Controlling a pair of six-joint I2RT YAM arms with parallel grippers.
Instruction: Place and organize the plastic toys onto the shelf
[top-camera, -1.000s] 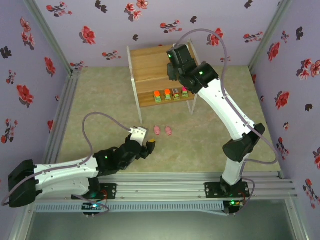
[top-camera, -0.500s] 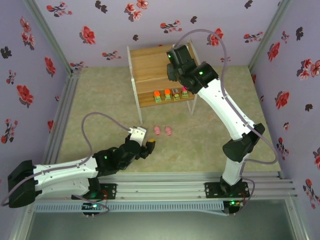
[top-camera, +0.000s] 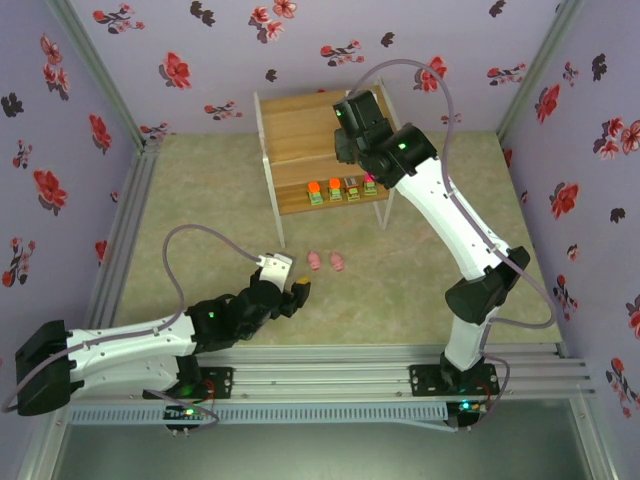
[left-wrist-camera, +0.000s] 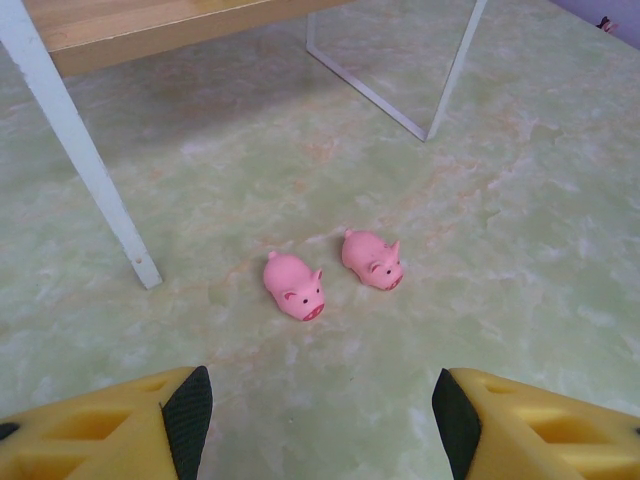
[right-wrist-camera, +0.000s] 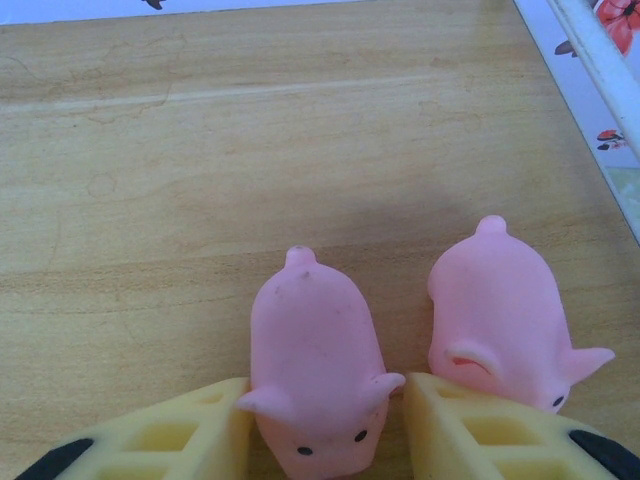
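On the top board of the two-tier wooden shelf (right-wrist-camera: 200, 150), the right pincer (right-wrist-camera: 325, 400) brackets a small pink plastic pig (right-wrist-camera: 315, 340), jaws narrowly parted at its flanks; whether they press cannot be told. The pig is likely light and squashy, best taken across the body. The left pincer (left-wrist-camera: 320, 420) hovers half-open and empty near two more pigs (left-wrist-camera: 293, 285) on the worktop (left-wrist-camera: 520, 200).

No words, numbers, labels or brand marks can be read on the small pink plastic pigs (left-wrist-camera: 293, 285), the light wooden shelf (top-camera: 295, 130) or the flower-patterned purple walls (top-camera: 150, 60).
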